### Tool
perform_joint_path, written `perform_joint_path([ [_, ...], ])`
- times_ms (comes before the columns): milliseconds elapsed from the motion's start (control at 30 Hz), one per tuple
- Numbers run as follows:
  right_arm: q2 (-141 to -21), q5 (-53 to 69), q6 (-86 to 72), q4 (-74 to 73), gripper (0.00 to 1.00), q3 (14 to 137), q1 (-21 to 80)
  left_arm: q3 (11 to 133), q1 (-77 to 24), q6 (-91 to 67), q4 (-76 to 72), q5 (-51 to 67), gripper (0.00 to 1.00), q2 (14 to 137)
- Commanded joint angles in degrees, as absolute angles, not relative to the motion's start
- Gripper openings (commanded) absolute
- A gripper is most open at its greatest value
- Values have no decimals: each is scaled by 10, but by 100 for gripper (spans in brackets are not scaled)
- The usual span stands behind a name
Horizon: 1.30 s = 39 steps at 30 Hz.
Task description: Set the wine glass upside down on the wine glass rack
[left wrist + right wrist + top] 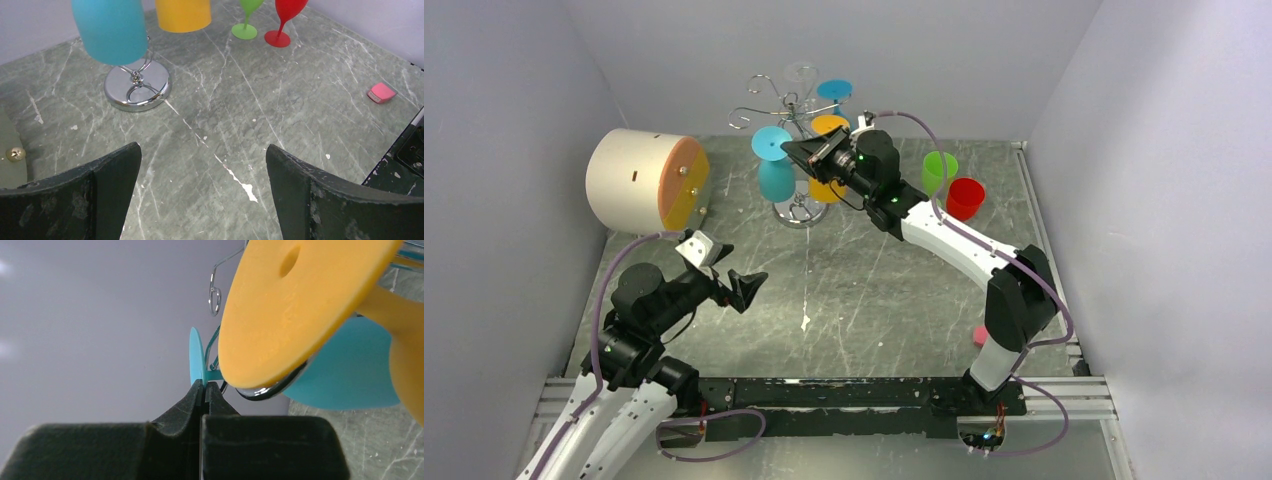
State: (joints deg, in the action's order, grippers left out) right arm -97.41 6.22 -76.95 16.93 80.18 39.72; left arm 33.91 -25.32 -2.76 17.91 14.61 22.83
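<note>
Wine glass rack (796, 208): silver wire stand on a round chrome base, upright at the far middle of the table (864, 290).
Orange wine glass (290, 315): hangs upside down on the rack, its foot resting in a wire loop on the rack's right side and its bowl pointing down.
Teal wine glass (774, 170): hangs upside down on the rack's left side.
Blue foot (834, 90): up among the rack's rear arms.
Right gripper (204, 390): fingers pressed together with the edge of the teal glass's foot between them, tips just beside the orange foot at the rack's top.
Left gripper (202, 160): fingers spread wide and empty, well apart from the rack, on its near-left.
Green wine glass (939, 170): upright on the table, right of the rack.
Red wine glass (965, 197): upright, just beyond the green one from the rack.
Cream cylinder (629, 178): orange end facing the rack, to its left.
Pink object (381, 92): on the table, well to the rack's near-right.
</note>
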Motion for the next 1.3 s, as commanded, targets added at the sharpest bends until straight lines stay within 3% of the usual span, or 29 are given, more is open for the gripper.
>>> perform_joint_path([
  [0, -947, 52, -768, 190, 0, 792, 395, 352, -251, -24, 179, 146, 99, 227],
  [600, -929, 29, -766, 172, 9, 777, 393, 352, -252, -23, 179, 147, 99, 227],
  [1267, -874, 22, -735, 167, 33, 724, 389, 352, -251, -24, 180, 137, 99, 224],
])
